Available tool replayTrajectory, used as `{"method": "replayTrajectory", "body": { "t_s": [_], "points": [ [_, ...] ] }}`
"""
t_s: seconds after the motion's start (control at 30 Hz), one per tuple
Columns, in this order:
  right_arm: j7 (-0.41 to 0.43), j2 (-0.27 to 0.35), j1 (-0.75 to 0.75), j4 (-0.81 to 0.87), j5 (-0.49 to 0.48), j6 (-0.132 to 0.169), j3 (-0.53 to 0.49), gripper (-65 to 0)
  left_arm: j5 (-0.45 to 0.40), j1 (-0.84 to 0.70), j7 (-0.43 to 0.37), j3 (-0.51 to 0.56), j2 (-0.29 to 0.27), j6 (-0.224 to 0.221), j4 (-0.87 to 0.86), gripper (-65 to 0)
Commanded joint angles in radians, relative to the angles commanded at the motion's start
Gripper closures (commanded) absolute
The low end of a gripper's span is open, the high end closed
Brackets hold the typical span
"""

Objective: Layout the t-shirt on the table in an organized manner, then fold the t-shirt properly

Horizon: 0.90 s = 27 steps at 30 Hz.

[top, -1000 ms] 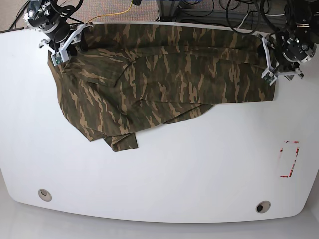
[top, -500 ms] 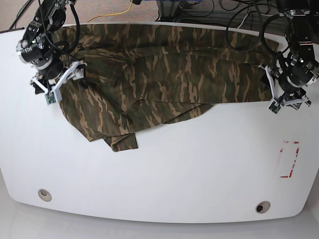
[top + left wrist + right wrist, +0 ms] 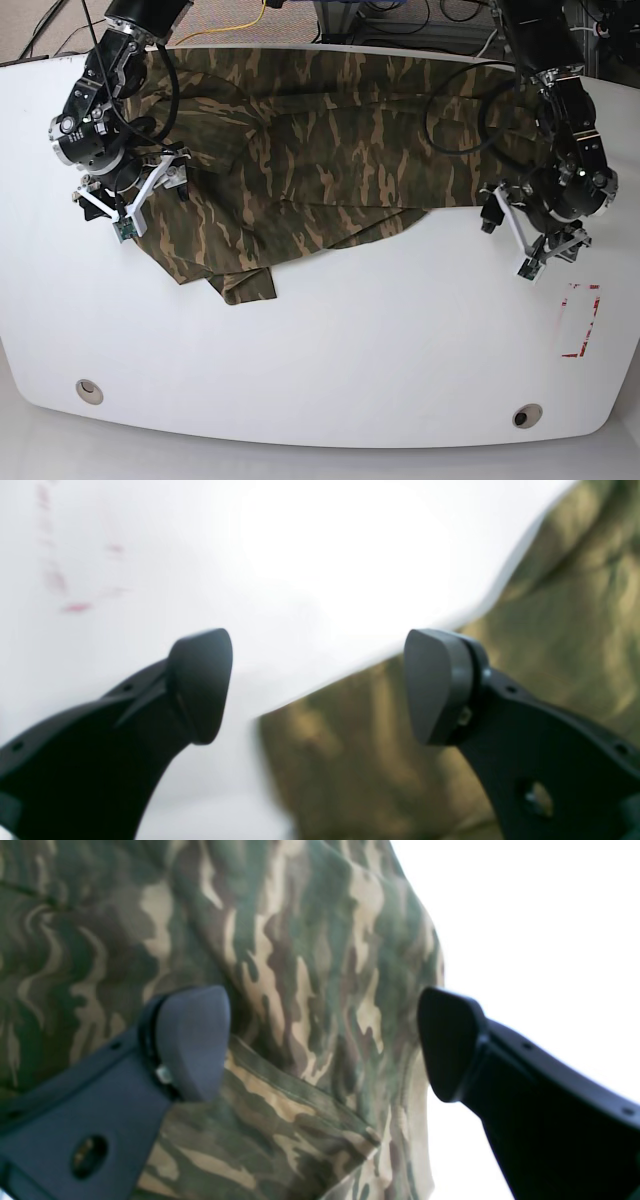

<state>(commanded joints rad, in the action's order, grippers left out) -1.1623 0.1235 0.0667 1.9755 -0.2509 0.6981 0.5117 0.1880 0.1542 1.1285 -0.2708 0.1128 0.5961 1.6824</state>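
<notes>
My left pincer [image 3: 318, 685] is wide open and holds nothing; under it lies a corner of the t-shirt [image 3: 330, 150] on the white table [image 3: 350, 340], though this view is blurred, so I think it only hovers there. My right pincer [image 3: 324, 1042] is also wide open, above the cloth at its other edge. The t-shirt is spread along the far side of the table, with one folded part hanging toward the middle.
</notes>
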Motion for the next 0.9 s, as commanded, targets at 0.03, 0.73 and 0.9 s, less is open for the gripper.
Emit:
{"method": "replayTrajectory", "body": {
  "t_s": [0.03, 0.73, 0.9],
  "points": [
    [0.0, -0.008, 0.003, 0.0, 0.0, 0.0, 0.0, -56.9, 0.0, 0.011, 0.0, 0.011, -0.003, -0.003, -0.023, -50.7],
    [0.0, -0.023, 0.014, 0.0, 0.0, 0.0, 0.003, -56.9, 0.002, 0.103, -0.1, 0.195, -0.06, -0.005, -0.356, -50.6],
    [0.0, -0.025, 0.014, 0.0, 0.0, 0.0, 0.003, -56.9, 0.003, 0.097, -0.098, 0.253, -0.061, -0.005, -0.356, -50.6]
  ]
}}
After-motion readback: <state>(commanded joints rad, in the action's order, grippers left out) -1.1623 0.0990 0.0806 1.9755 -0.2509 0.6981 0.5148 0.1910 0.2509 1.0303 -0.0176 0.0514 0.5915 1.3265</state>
